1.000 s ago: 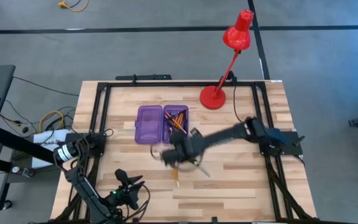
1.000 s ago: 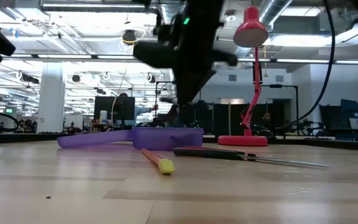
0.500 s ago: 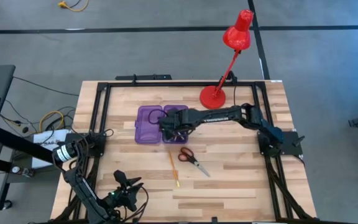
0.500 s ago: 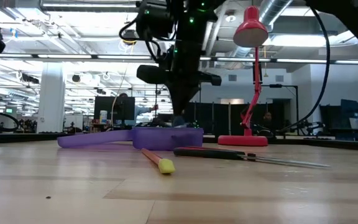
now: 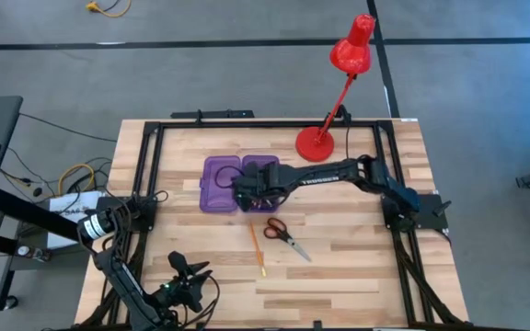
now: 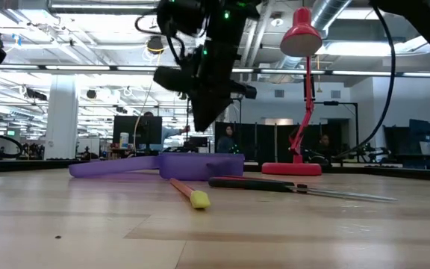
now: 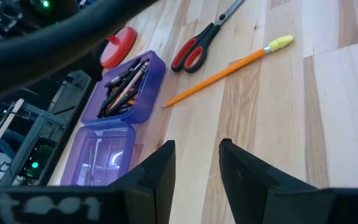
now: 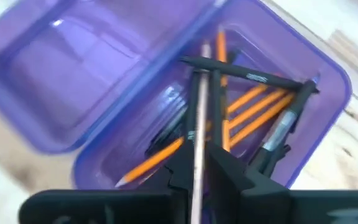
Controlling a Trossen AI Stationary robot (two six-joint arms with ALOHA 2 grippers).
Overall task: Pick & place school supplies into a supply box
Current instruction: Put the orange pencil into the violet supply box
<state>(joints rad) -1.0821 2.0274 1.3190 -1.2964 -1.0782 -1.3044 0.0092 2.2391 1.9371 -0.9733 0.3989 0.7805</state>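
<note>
In the high view, the right arm covers most of the supply box (image 5: pixel 221 184) right half, hiding its contents. The lamp (image 6: pixel 305 90) head is just below the low view's top edge.

- The table (image 5: pixel 339 257) is showing pale wood planks with a smooth, faintly sheened finish.
- The supply box (image 7: pixel 107 146) is looking like translucent purple plastic, glossy and catching highlights.
- The scissors (image 7: pixel 194 53) are showing glossy red plastic handles and bare metal blades.
- The loose pencil (image 7: pixel 219 74) is wearing smooth orange paint.
- The red lamp (image 5: pixel 339 87) is gleaming like glossy painted metal.
- The left fingers (image 7: pixel 160 174) are looking matt black.
</note>
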